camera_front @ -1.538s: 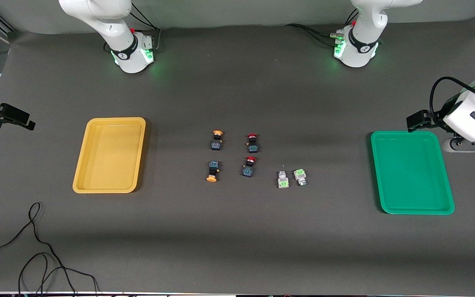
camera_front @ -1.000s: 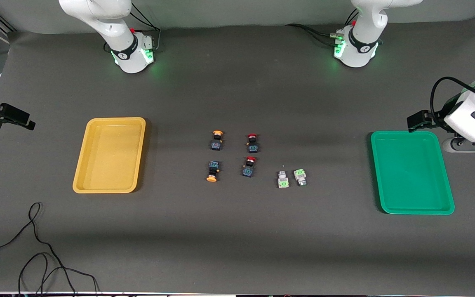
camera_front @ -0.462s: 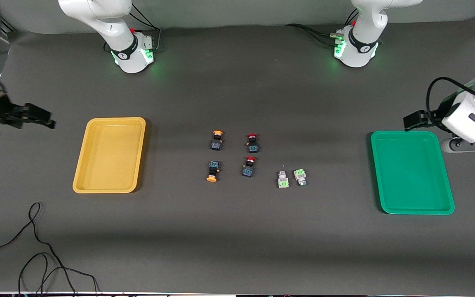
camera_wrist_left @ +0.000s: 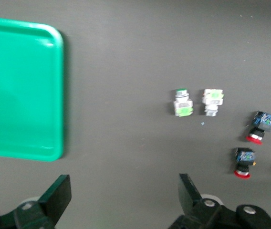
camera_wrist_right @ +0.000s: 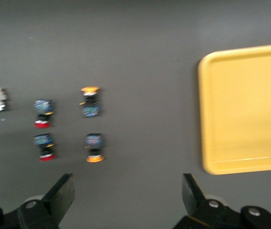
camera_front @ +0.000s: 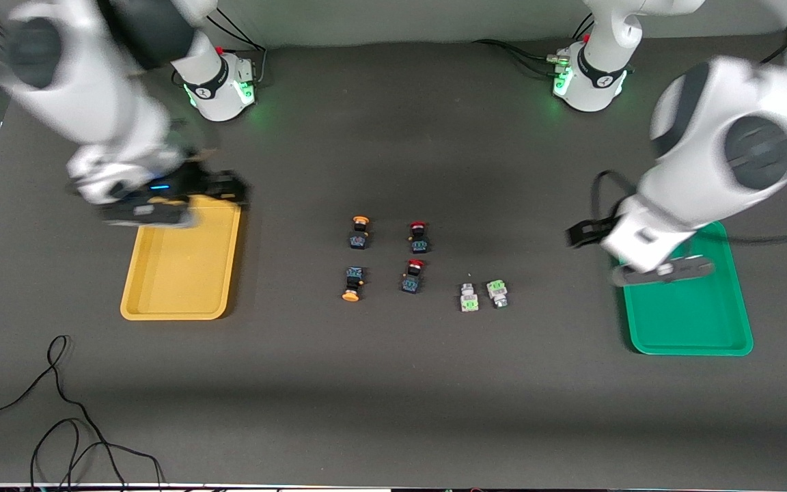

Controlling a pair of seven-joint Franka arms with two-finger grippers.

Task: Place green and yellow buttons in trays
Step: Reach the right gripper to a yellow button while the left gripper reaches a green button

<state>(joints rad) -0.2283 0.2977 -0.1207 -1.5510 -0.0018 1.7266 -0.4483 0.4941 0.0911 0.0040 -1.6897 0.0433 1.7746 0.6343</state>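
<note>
Hovering over the yellow tray's (camera_front: 182, 263) base-side rim, the right pincer (camera_front: 229, 188); left pincer (camera_front: 581, 234) beside the green tray (camera_front: 691, 321). Yellow buttons (camera_front: 359, 231) and green buttons (camera_front: 482, 295) lie mid-desk (camera_front: 393, 396), between the trays. Left wrist view: fingers (camera_wrist_left: 59, 195) spread wide, empty. Right wrist view: fingers (camera_wrist_right: 64, 193) likewise parted.

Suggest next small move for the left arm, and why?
Probably carry the left gripper, fingers open and empty, from the green plastic tray's edge over the two light-green-capped buttons and lower onto one. All six buttons lie on the table, both trays empty. The right gripper, also open, is over the yellow plastic tray.
</note>
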